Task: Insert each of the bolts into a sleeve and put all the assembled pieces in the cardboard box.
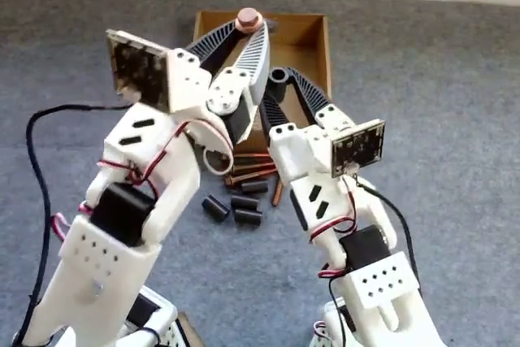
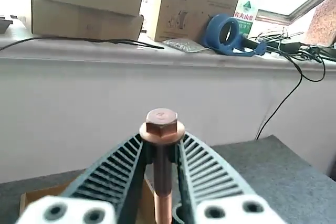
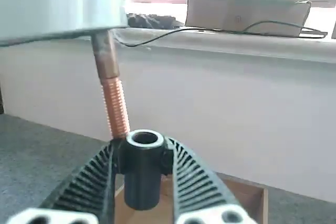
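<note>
Above the cardboard box point(image 1: 313, 32), at twelve o'clock on the grey tabletop point(image 1: 439, 79), the left gripper point(image 2: 163, 140) clamps a copper bolt point(image 2: 161, 124). The right gripper point(image 3: 143, 148) clamps a black sleeve point(image 3: 143, 174), mouth up. The bolt's threaded tip sits just beside the sleeve's rim, not inside. Loose bolts point(image 1: 248, 170) and loose sleeves point(image 1: 244, 210) lie at the box's six o'clock, so most of the work seems left.

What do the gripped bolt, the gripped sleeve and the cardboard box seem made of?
The bolt looks like copper-coloured metal: glossy sheen, cut threads. The sleeve is matte black, plastic or coated metal, unclear. The cardboard box is plain brown cardboard, dull flat walls.
</note>
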Robot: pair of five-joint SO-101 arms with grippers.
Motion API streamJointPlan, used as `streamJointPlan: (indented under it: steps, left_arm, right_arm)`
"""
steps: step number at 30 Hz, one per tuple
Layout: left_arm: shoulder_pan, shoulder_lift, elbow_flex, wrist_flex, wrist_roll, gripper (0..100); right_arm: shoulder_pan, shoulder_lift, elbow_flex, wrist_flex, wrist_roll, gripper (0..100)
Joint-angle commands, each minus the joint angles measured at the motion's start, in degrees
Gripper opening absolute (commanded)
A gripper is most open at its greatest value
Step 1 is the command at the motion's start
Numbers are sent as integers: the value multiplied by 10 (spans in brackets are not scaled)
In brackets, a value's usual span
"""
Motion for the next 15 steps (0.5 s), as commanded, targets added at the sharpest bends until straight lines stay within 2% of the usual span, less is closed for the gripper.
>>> streamJointPlan:
  steps: [1, 8, 15]
  left_arm:
    - [8, -37, -2, -11, 3, 8]
    - [29, -40, 16, -15, 3, 8]
    - [44, -40, 15, -15, 3, 8]
  right_arm:
    - [-2, 3, -35, -17, 4, 6]
    - [-3, 2, -34, -17, 4, 6]
    - [-35, 3, -29, -14, 4, 6]
